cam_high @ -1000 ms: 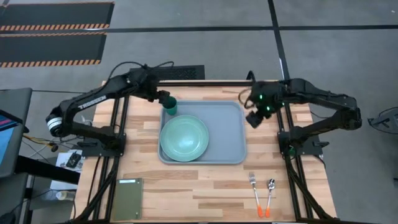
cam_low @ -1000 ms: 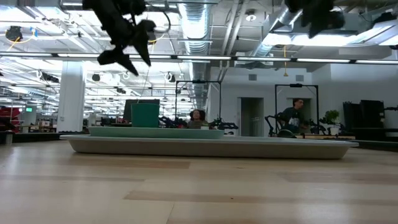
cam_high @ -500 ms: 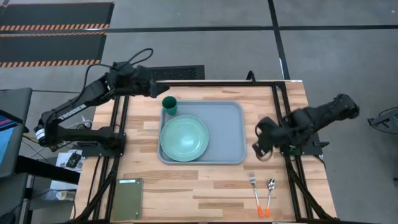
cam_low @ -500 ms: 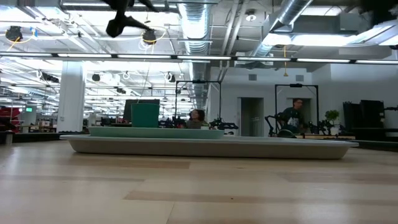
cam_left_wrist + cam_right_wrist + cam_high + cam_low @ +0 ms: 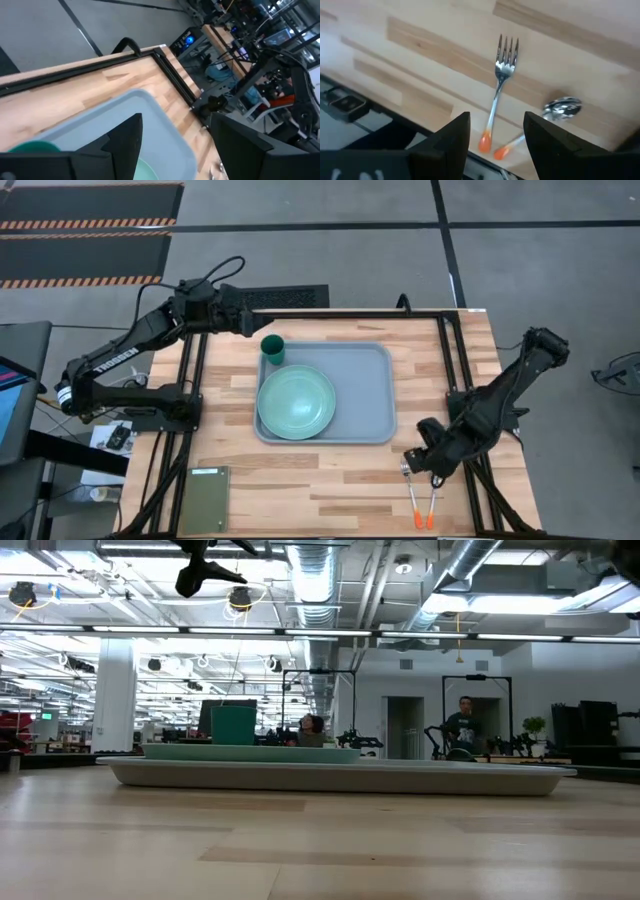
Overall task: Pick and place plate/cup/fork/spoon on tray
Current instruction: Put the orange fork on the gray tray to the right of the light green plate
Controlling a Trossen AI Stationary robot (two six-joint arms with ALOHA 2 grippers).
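Observation:
The mint-green plate lies in the blue-grey tray. The teal cup stands upright in the tray's far left corner, as the low view also shows. The fork and the spoon lie flat on the table near its front right, orange handles toward the near edge. My right gripper is open and hovers over the fork's head, with the spoon beside it. My left gripper is open and empty, raised behind the cup.
A flat olive-green rectangle lies at the near left corner. Bare wood lies between the tray and the table's near edge. A black frame rail runs along the far edge. People stand in the room beyond the table.
My right gripper has swung from beside the tray's far right corner toward the table's near edge and now hangs over the fork's head. My left gripper has drawn back from above the cup, up and toward the far left. The cup stands where it was.

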